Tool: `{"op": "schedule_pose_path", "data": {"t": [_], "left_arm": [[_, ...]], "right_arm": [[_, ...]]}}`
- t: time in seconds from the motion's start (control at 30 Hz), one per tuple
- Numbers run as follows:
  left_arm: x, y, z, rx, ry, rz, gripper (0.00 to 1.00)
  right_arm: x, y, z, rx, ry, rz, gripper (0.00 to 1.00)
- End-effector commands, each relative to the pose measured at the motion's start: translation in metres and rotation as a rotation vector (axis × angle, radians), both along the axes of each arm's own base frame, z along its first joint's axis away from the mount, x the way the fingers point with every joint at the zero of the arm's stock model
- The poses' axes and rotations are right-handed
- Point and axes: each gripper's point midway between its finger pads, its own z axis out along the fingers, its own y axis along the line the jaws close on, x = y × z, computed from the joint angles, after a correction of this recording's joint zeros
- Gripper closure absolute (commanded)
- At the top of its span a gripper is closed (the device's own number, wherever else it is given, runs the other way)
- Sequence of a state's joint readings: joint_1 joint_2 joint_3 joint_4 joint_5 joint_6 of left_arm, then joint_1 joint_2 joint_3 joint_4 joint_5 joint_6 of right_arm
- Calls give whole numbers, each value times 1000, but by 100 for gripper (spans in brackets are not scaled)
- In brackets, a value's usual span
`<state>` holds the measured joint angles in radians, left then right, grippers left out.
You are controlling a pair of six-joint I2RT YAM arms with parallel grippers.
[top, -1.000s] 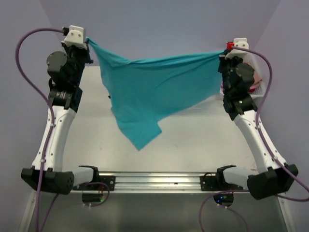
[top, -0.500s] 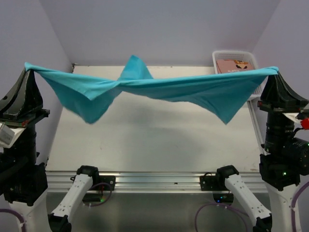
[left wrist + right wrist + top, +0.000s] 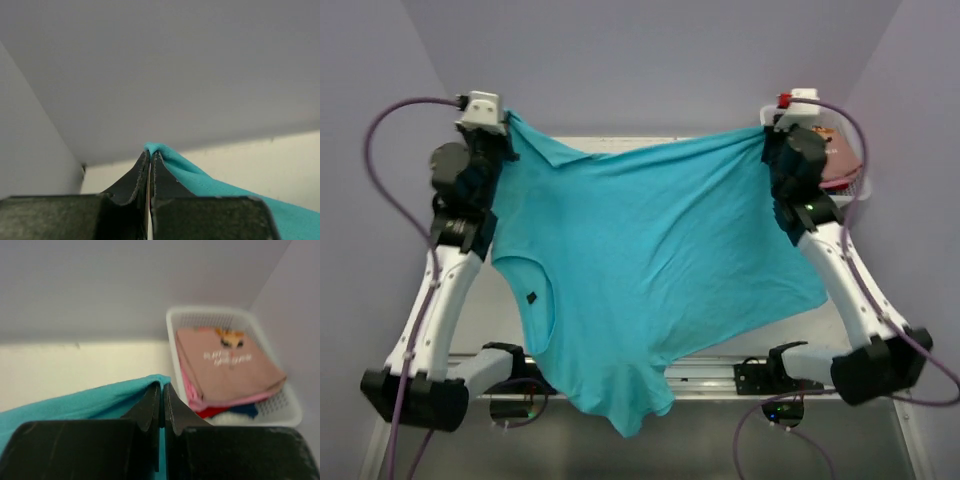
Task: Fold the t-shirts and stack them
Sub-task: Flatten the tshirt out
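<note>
between pincers (image 3: 507, 116) (image 3: 767, 133), teal t-shirt (image 3: 650, 250) sideways, collar (image 3: 551, 300) left

Pale counter (image 3: 780, 335), seen from above. A white plastic basket (image 3: 215, 311) stands at the 2 o'clock corner and holds a folded stack topped by a salmon-pink shirt (image 3: 225, 365). A metal rail (image 3: 710, 366) spans the 6 o'clock edge.

- Top cam: soft, even light all over, no glare or hard shadows. The teal t-shirt (image 3: 650, 270) looks crisp and saturated.
- Left wrist cam: dull, flat grey. The left gripper (image 3: 150, 156) is nearly black up close, barely any detail.
- Right wrist cam: soft all over. The white basket (image 3: 287, 412) and pink t-shirt (image 3: 225, 365) are fuzzy, the print is smeared, and the right gripper (image 3: 161, 387) is dark.
</note>
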<state>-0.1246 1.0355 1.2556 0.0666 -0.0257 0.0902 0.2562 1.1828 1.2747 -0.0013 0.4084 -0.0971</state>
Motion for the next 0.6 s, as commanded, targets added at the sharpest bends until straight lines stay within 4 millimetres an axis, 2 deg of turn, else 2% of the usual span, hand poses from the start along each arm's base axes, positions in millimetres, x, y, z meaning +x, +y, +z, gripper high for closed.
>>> {"op": "schedule_pose_path", "data": {"t": [0.0,0.03,0.07,0.1,0.13,0.17,0.2,0.23,0.27,0.3,0.33,0.37,0.43,0.47,0.5,0.53,0.57], "left_arm": [[58,14,-118,6,225,103,100],[74,13,-157,3,304,106,100],[79,16,-186,-3,343,116,100],[84,17,-206,-11,371,120,100],[95,19,-240,-10,439,132,100],[100,20,-258,-15,474,133,100],[105,23,-274,-21,508,142,100],[112,24,-304,-16,571,149,100],[118,25,-313,-18,581,151,100],[122,25,-323,-21,599,153,100],[126,26,-345,-17,645,155,100],[131,26,-347,-18,644,155,100],[136,23,-361,-45,666,149,100],[141,23,-359,-48,654,150,100],[143,23,-361,-49,657,152,100],[148,23,-362,-49,658,150,100],[151,22,-363,-48,660,149,100]], "right_arm": [[29,-6,-126,-21,322,-113,100],[42,-5,-164,-43,409,-129,100],[47,-3,-180,-53,436,-132,100],[54,-1,-198,-34,460,-138,100],[59,1,-212,-31,483,-141,100],[69,4,-237,-46,535,-143,100],[75,6,-249,-51,558,-143,100],[80,7,-259,-45,576,-148,100],[92,12,-278,-51,611,-141,100],[98,14,-285,-51,621,-137,100],[104,16,-293,-46,632,-139,100],[115,20,-304,-43,647,-127,100],[124,25,-312,-34,654,-121,100],[132,28,-307,-24,637,-116,100],[136,29,-317,-28,650,-117,100],[140,29,-317,-32,644,-120,100],[148,30,-311,-30,627,-121,100]]}}
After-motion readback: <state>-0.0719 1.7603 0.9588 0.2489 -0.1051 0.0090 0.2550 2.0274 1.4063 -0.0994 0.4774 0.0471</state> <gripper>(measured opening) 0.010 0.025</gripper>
